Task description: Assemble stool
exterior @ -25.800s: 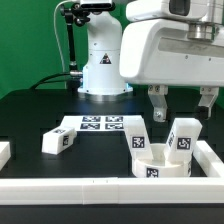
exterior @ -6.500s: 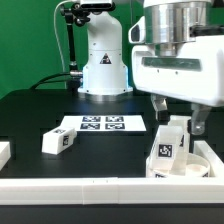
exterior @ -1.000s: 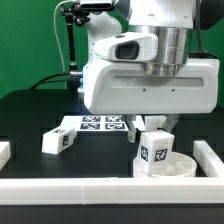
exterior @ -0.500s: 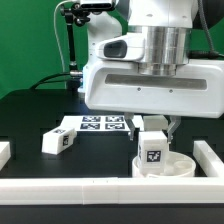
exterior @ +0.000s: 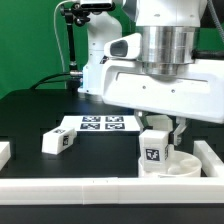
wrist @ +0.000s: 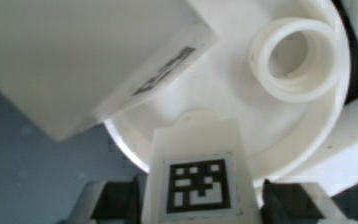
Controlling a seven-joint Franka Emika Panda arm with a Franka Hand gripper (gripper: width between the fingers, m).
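— So, what has it got hold of?

— A leg. The gripper has its jaws pinched on two sides of it, tag facing out. The leg's foot is down on the seat, which sits just behind the front rail.

— Is it in a hole?

— Can't tell; the leg hides its own foot. The wrist view shows one open socket across the seat, well apart from the held leg. So I'd guess this leg is over a different one.

— How should it go about it, then?

— Upright first. In the exterior view the leg looks a touch tilted, and a crooked entry would likely jam. I'd square it over the hole, press lightly, then turn it home without slackening the fingers.

— Anything in the way?

— A third leg stands in the seat, close by the held one in the wrist view; whether it touches, I can't say. A wide swing of the wrist might knock it. And I see nothing clamping the seat, so a hard twist could spin or drag it.

— And the other one?

— The second leg lies on the table near the marker board, well apart from the seat. That one waits.
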